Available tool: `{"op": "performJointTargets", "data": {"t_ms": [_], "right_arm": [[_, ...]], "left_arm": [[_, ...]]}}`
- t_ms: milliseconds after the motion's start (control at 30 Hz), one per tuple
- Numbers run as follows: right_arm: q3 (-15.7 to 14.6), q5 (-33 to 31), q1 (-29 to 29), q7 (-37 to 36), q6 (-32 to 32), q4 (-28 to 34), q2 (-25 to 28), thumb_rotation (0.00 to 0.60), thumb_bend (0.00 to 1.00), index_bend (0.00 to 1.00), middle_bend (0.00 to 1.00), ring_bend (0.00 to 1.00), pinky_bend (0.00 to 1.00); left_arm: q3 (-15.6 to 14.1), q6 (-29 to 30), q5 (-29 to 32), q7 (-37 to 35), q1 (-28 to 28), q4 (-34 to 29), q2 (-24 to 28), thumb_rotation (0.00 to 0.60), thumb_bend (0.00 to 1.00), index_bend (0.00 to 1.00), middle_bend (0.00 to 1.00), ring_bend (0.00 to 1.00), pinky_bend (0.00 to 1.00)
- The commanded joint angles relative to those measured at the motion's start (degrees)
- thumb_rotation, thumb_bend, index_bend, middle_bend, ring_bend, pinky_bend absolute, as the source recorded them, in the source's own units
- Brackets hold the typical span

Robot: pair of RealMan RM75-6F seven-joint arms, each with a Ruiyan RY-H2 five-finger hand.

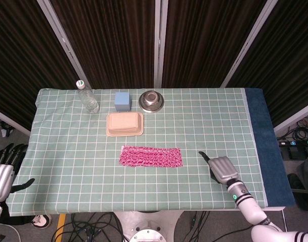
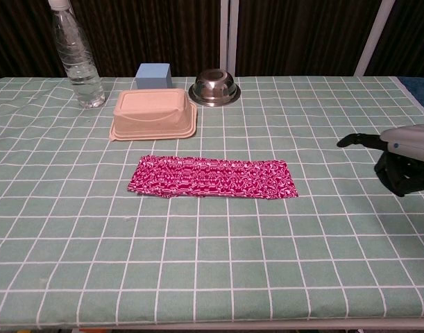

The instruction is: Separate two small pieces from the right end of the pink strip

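Head view: pink strip (image 1: 151, 156) lying flat and lengthwise, left to right, near the middle of the counter (image 1: 63, 151), on a green checked cloth. Right hand (image 1: 222, 169) over the near right part of the counter, right of the strip's right end and apart from it, holding nothing; index finger stuck out to the left toward the strip, remaining fingers (image 1: 225, 163) curled under the palm. Left hand (image 1: 3, 169) off the counter's near left edge, well apart from the strip, dark fingers (image 1: 10, 152) spread and pointing far, nothing in them. Just beyond the strip, a peach lidded container (image 1: 125, 124); farther still, in a row near the far edge, a clear water bottle (image 1: 87, 97) standing upright at the left, then a blue block (image 1: 122, 100), then a steel bowl (image 1: 151, 101) turned upside down. Blue mat (image 1: 262, 126) along the right side of the counter.

Chest view: pink strip (image 2: 212, 177) flat at the centre, both ends free, untouched. Right hand (image 2: 399, 159) at the right edge of the frame, hovering over the cloth, well right of the strip's right end; index finger reaching left, dark fingers (image 2: 406, 182) curled downward, empty. Peach container (image 2: 154, 113) beyond the strip's left half; bottle (image 2: 78, 55), blue block (image 2: 153, 74) and bowl (image 2: 214, 87) behind it. Left hand out of this frame.
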State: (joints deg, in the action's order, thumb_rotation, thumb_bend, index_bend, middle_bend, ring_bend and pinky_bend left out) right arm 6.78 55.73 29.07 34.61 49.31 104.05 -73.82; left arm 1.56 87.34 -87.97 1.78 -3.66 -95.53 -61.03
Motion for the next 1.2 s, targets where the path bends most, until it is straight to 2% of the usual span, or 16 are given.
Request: {"op": "performJointTargets", "data": {"t_ms": [33,267,533,800,1200], "right_arm": [[0.5,-5.8,5.4,4.1,-2.2,0.8,-2.4,0.6,1.0,0.0,0.92,0.88,0.75],[-1.5,-14.7,11.7,10.3,-0.6,1.4,-5.5,0.6,1.0,0.0,0.92,0.88,0.75],[-3.8,-27.1,19.2,16.3,2.0,-1.9,-10.6,0.6,1.0,0.0,0.92,0.88,0.75],[-5.5,-30.7,22.2,16.1,3.1,-4.0,-12.8,0.6,1.0,0.0,0.92,0.88,0.75],[-8.2,-33.2,23.7,14.6,4.4,-3.5,-11.6,0.6,1.0,0.0,0.92,0.88,0.75]], "left_arm": [[0.0,-0.1,0.1,-0.3,0.0,0.2,0.0,0.6,0.0,0.11,0.11,0.04,0.14],[-0.1,0.0,0.3,-1.4,0.3,1.1,0.1,0.6,0.0,0.11,0.11,0.04,0.14],[-0.5,0.3,0.2,-3.0,0.8,2.2,0.5,0.6,0.0,0.11,0.11,0.04,0.14],[-0.5,0.1,0.5,-4.5,1.0,3.5,0.5,0.6,0.0,0.11,0.11,0.04,0.14],[-0.4,0.1,0.4,-4.1,0.9,3.2,0.5,0.6,0.0,0.11,0.11,0.04,0.14]]}}
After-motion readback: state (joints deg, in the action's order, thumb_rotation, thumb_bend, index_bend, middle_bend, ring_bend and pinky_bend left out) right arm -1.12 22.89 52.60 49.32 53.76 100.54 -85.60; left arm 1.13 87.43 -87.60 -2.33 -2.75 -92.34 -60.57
